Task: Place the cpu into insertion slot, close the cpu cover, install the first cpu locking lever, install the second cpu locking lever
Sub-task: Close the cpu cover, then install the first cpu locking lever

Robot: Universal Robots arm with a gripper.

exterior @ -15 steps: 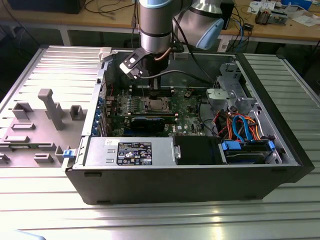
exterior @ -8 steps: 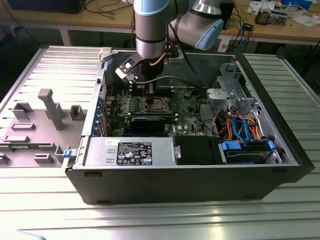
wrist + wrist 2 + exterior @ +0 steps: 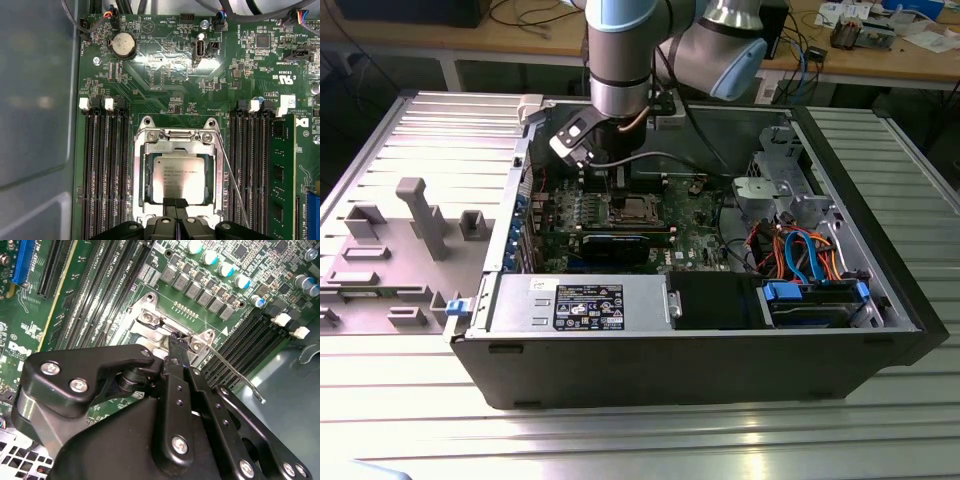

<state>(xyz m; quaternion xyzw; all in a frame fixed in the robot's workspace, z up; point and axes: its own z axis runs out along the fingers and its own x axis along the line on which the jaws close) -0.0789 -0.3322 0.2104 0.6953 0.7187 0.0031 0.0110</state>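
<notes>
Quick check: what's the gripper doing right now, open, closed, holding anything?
Gripper: closed, fingertips together at the edge of the cpu cover, with nothing visibly held between them.

I read the cpu (image 3: 178, 177) as silver-grey with fine dark print, framed by the bright silver cpu cover (image 3: 178, 147). Both sit on the green circuit board (image 3: 165, 70), whose memory slots (image 3: 102, 170) are black with white end clips. My gripper (image 3: 175, 204) is matte black with silver screw heads, the arm (image 3: 620, 50) is pale blue and grey, and the cables (image 3: 800, 250) look orange and blue, I think.
</notes>
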